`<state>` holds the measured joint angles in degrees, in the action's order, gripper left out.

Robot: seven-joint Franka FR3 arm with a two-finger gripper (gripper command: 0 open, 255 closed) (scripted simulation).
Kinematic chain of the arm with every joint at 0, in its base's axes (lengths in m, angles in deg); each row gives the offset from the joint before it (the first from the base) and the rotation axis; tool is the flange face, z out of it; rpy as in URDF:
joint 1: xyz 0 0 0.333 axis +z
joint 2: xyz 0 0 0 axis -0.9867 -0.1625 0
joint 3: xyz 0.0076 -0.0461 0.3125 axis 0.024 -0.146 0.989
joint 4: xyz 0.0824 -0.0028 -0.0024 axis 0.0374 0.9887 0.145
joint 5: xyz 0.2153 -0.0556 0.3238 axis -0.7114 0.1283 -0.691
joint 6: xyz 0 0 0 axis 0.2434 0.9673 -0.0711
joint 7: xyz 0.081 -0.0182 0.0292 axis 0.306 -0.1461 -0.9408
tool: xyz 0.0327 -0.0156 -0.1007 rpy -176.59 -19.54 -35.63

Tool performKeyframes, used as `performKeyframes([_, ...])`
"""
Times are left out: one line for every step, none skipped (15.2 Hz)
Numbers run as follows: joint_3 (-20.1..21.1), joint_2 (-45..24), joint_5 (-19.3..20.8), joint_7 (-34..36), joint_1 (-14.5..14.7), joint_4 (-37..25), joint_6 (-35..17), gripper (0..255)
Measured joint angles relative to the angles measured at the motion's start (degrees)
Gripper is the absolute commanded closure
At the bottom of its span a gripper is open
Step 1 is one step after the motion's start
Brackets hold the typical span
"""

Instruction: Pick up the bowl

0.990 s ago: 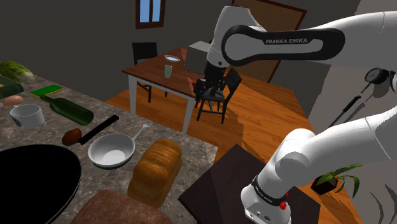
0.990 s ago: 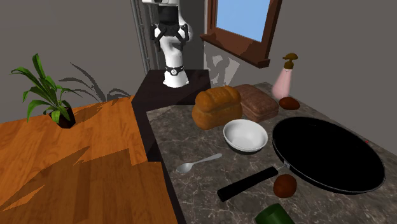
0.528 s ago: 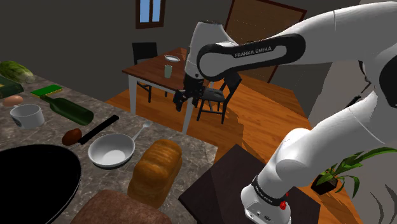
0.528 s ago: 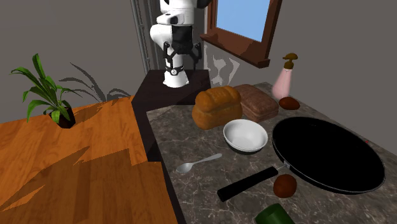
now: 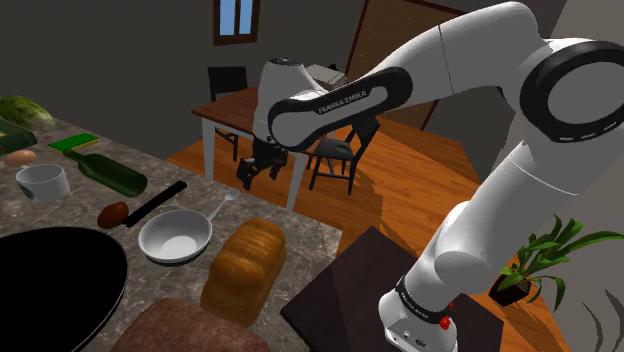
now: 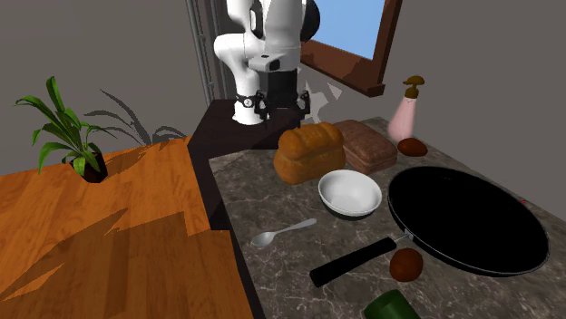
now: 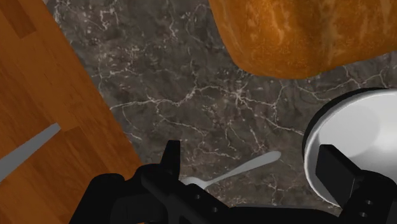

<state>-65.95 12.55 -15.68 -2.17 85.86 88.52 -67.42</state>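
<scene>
The bowl (image 5: 175,238) is white, round and empty, and it rests on the dark marble counter (image 5: 300,232) between a bread loaf and a black pan. In the second exterior view the bowl (image 6: 350,193) lies just in front of the loaf. My gripper (image 5: 258,168) hangs in the air above the counter's edge, up and to the right of the bowl in the shoulder view. From the wrist, the gripper (image 7: 250,154) is open with nothing between its fingers; the bowl (image 7: 356,140) lies beside one fingertip (image 7: 336,167). The gripper (image 6: 281,109) is well above the counter.
A bread loaf (image 5: 243,270) lies close beside the bowl, and a spoon (image 5: 222,205) lies near the counter's edge. A large black pan (image 5: 50,290) with its handle (image 5: 155,203), a green bottle (image 5: 110,173) and a white cup (image 5: 42,182) crowd the shoulder view's left. Wooden floor (image 6: 109,236) lies beyond the edge.
The arm has swung down and toward the shoulder view's left, bringing the gripper from over the dining chairs to above the counter edge. The fingers stayed open. The bowl has not moved.
</scene>
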Motion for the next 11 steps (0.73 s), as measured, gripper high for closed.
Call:
performKeyframes([0.3, -2.1, 0.6, 0.8, 0.2, -1.0, -1.1, 0])
performKeyframes([0.7, -4.0, 1.2, 1.8, 0.5, -1.9, -2.0, 0])
performKeyframes([1.1, -6.2, 1.9, 2.8, 0.9, -3.4, -2.7, 0])
performKeyframes([1.4, -8.6, 2.8, 4.0, 1.3, -4.9, -3.5, 0])
performKeyframes([1.5, -10.8, 3.7, 5.0, 1.7, -6.1, -4.5, 0])
performKeyframes([1.6, -13.3, 4.6, 5.9, 2.1, -8.0, -5.0, 0])
performKeyframes([1.7, -15.6, 5.5, 7.0, 2.7, -9.7, -5.5, 0])
performKeyframes([1.7, -17.8, 6.2, 7.8, 3.3, -11.5, -5.9, 0])
performKeyframes([1.7, -19.8, 6.9, 8.6, 3.8, -13.0, -6.2, 0])
performKeyframes([1.6, -21.8, 7.6, 9.4, 4.4, -14.5, -6.7, 0])
performKeyframes([1.4, -24.1, 8.4, 10.3, 5.2, -16.5, -7.0, 0])
